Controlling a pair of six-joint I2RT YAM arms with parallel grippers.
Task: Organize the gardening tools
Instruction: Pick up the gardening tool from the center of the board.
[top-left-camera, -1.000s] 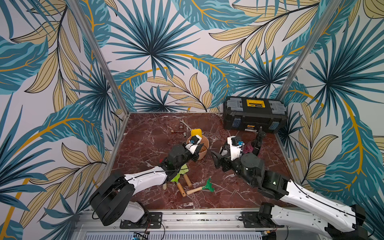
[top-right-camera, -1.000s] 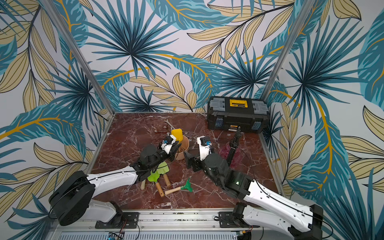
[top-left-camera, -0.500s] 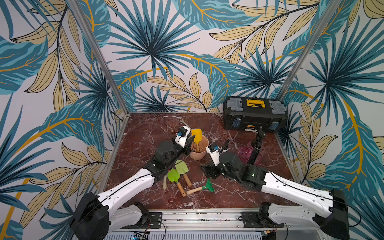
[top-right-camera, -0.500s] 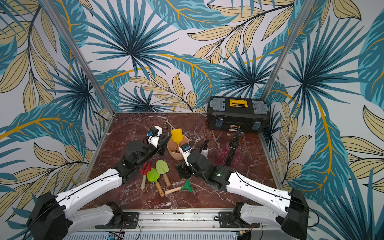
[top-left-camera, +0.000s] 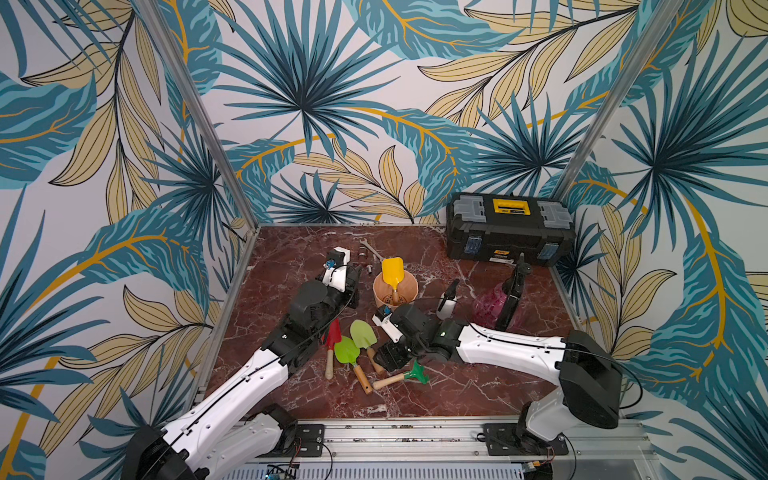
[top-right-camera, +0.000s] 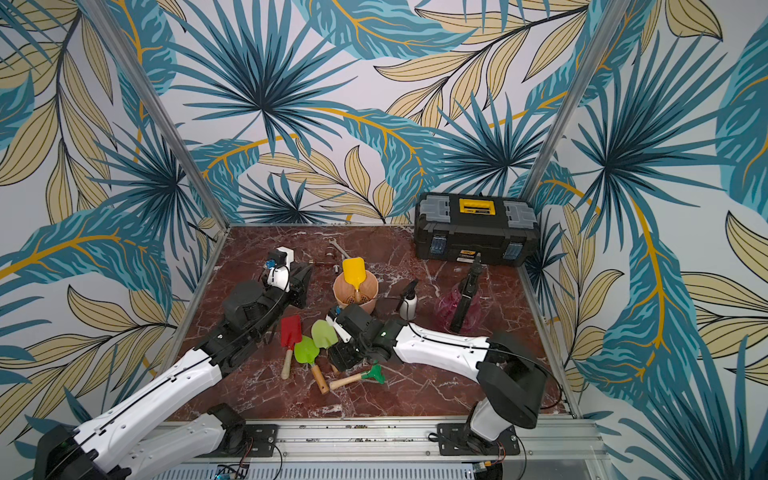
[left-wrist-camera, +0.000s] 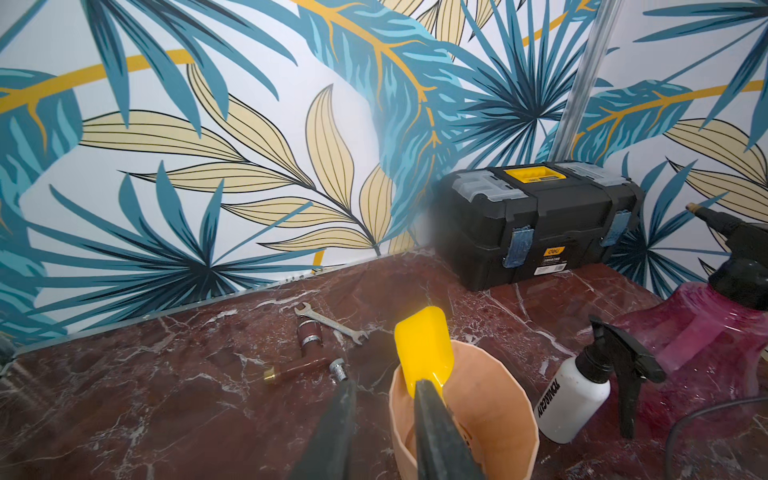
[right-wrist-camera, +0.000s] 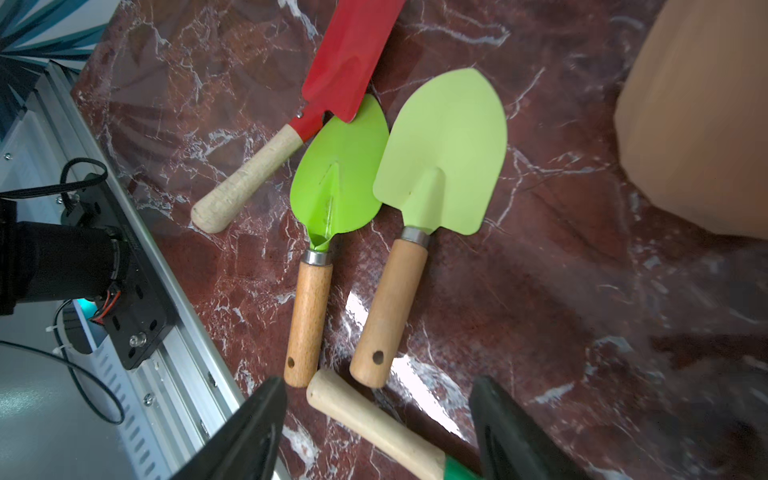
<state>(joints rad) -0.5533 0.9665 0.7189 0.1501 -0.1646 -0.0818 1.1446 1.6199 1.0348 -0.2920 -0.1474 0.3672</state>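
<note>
Pink round sprayer (top-left-camera: 484, 308) and white spray bottle (top-left-camera: 446, 306) stand upright. Red spade (right-wrist-camera: 353, 54), darker green spade (right-wrist-camera: 340, 166), paler green spade (right-wrist-camera: 444, 153) and green rake (top-left-camera: 395, 379) lie flat. The rake's pale wooden handle runs between the wide-apart fingers of the right gripper (right-wrist-camera: 376, 386). Yellow spade (left-wrist-camera: 424, 345) stands in the pot (left-wrist-camera: 490, 399), beside the slightly parted, empty left gripper (left-wrist-camera: 385, 386).

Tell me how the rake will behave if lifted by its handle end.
Probably stiff: the rake has a wooden handle and a solid green head. The round, smooth handle may twist in a grip. Held at the end, its head would likely sag.
</note>
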